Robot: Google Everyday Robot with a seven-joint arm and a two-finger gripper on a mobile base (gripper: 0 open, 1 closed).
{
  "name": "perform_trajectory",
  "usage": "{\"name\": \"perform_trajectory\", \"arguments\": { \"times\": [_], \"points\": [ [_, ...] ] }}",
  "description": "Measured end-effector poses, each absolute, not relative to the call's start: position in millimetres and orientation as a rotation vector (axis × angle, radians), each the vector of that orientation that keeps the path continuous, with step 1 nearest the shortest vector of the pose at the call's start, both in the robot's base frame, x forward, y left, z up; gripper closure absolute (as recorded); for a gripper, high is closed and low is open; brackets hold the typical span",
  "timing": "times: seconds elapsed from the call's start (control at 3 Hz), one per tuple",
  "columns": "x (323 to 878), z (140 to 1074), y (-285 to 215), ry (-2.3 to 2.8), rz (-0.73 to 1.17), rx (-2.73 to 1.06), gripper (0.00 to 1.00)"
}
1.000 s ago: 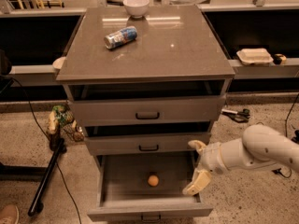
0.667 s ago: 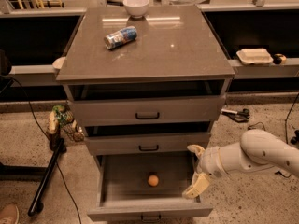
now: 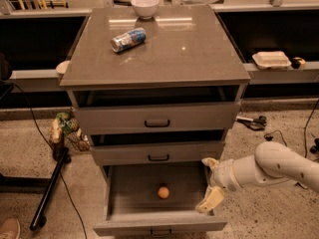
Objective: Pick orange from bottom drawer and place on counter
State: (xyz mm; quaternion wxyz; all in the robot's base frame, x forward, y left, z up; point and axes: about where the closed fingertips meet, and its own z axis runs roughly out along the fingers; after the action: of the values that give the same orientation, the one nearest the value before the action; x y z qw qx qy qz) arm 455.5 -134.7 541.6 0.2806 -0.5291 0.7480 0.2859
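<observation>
The bottom drawer [image 3: 124,210] is pulled open at the foot of the grey cabinet. The orange [image 3: 163,192] lies on its grey floor, near the middle. My gripper [image 3: 209,182] comes in from the right on a white arm and hangs over the drawer's right side, to the right of the orange and apart from it. Its two pale fingers are spread, one at the drawer's back right, one near the front right, and hold nothing. The glossy counter [image 3: 184,54] tops the cabinet.
A blue-and-white can [image 3: 128,39] lies on its side on the counter and a white bowl [image 3: 145,6] stands at its back edge. The two upper drawers are slightly open. A white food box [image 3: 271,59] sits on the right ledge. A dark stand and cables lie on the left floor.
My gripper and arm have moved down a little over the drawer's right side. The orange has not moved.
</observation>
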Motion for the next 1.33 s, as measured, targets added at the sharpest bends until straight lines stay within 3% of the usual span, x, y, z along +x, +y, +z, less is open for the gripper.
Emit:
{"name": "perform_trajectory", "arguments": {
  "times": [0.67, 1.33],
  "points": [
    [473.4, 435.0, -165.1, 2.101, 0.709, -1.41, 0.0],
    [496.7, 345.4, -157.7, 2.078, 0.787, -1.372, 0.0]
  ]
}}
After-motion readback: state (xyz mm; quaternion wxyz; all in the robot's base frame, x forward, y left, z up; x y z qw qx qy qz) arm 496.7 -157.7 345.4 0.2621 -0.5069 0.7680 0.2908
